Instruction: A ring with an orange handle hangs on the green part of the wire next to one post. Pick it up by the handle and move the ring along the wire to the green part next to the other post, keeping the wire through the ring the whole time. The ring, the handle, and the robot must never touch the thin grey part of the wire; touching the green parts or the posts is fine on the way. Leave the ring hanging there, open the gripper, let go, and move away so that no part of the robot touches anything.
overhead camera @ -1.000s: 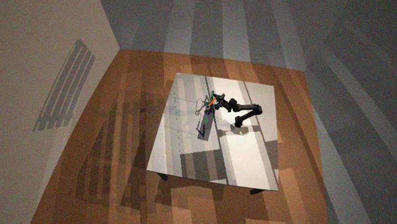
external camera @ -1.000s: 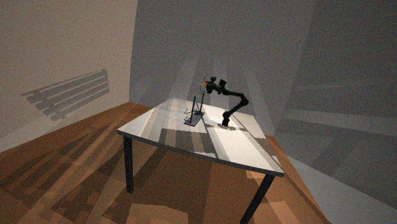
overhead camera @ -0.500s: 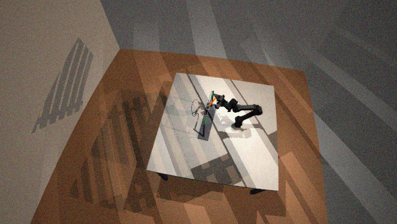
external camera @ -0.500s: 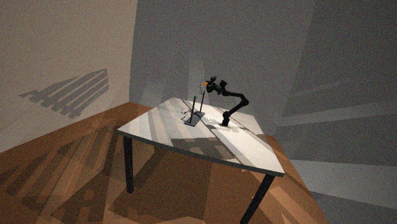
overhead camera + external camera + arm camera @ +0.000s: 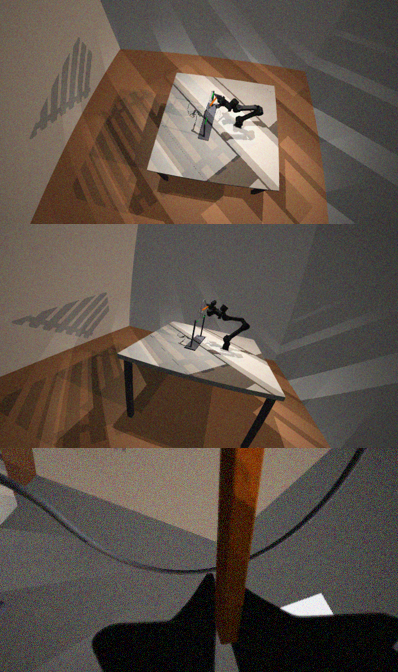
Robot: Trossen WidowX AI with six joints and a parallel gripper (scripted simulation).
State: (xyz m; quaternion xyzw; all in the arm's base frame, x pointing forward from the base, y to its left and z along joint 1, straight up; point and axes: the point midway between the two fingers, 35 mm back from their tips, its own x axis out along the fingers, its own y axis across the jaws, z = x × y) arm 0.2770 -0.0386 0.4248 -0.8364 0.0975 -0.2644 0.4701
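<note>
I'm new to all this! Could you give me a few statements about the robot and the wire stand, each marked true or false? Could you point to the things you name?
1. The claw [image 5: 216, 97] [image 5: 208, 308] [image 5: 214, 579] is gripping the orange handle [image 5: 213, 101] [image 5: 205, 308] [image 5: 234, 523]. True.
2. The wire stand has just one post. False: two black posts rise from its base [image 5: 204, 134] [image 5: 190, 347].
3. The orange handle is lying on the table [image 5: 181, 164] [image 5: 156, 360]. False: it is held up above the table.
4. Parts of the wire near the posts are green. True.
5. The robot arm [image 5: 247, 107] [image 5: 235, 320] is bright yellow. False: it is black.
6. The table has dark legs [image 5: 129, 388]. True.
</note>
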